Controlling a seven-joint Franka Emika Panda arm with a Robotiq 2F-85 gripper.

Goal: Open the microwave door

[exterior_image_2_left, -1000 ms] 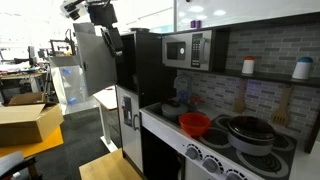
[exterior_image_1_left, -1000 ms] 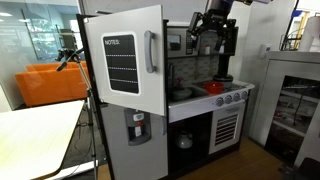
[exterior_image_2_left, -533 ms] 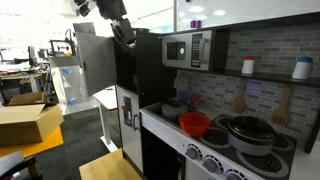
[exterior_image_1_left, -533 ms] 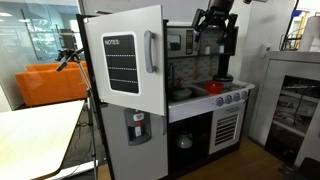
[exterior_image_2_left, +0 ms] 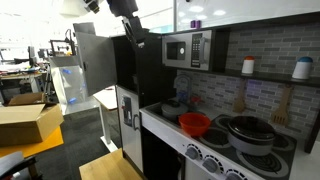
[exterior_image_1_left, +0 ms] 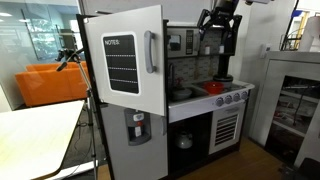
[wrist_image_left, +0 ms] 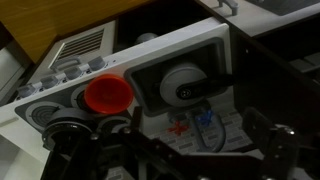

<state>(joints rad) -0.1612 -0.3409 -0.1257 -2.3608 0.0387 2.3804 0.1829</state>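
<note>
The microwave (exterior_image_2_left: 188,50) is a small silver-grey box set in the upper cabinet; it also shows in an exterior view (exterior_image_1_left: 178,42). The microwave door (exterior_image_2_left: 178,50) with its dark window is closed and sits flush. My gripper (exterior_image_2_left: 134,33) hangs in the air to the left of the microwave, at about its height and apart from it. It also shows up by the cabinet top in an exterior view (exterior_image_1_left: 217,32). Its fingers are spread open and hold nothing. The wrist view (wrist_image_left: 198,135) looks down on the counter; the microwave is out of that view.
The big white fridge door (exterior_image_1_left: 133,65) with the NOTES board stands swung open. On the counter are a red bowl (exterior_image_2_left: 195,124), a sink (wrist_image_left: 185,82) and a pot (exterior_image_2_left: 246,132). The white oven (exterior_image_1_left: 226,128) door with its slatted vent is below.
My gripper has moved sideways toward the microwave, rightward in both exterior views. The microwave door has not moved.
</note>
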